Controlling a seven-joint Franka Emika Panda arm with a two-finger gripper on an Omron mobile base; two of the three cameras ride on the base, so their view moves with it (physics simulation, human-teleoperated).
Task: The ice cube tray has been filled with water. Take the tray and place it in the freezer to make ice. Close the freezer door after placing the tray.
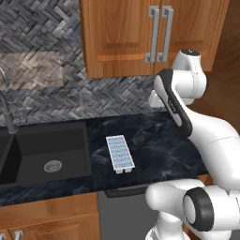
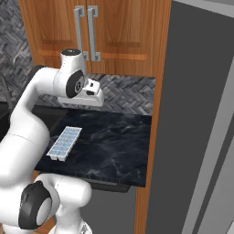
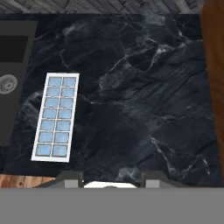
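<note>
The ice cube tray (image 1: 120,153) (image 2: 64,143) (image 3: 56,117) lies flat on the dark marble counter (image 1: 159,145), just right of the sink. It is white, and its two columns of cells hold pale blue water (image 3: 57,127). My gripper (image 3: 113,177) hangs high above the counter and points down, to the right of the tray and well clear of it. Its fingertips (image 3: 72,177) stand apart with nothing between them. In the right base view the hand (image 2: 93,97) sits in front of the backsplash. The tall grey fridge with the freezer is partly in view, right of the counter.
A black sink (image 1: 47,154) (image 3: 8,83) with a faucet (image 1: 7,112) lies left of the tray. Wooden wall cabinets (image 1: 150,33) (image 2: 96,32) hang above the counter. A tall grey appliance side (image 2: 196,119) and a wooden panel (image 2: 157,114) bound the counter on the right.
</note>
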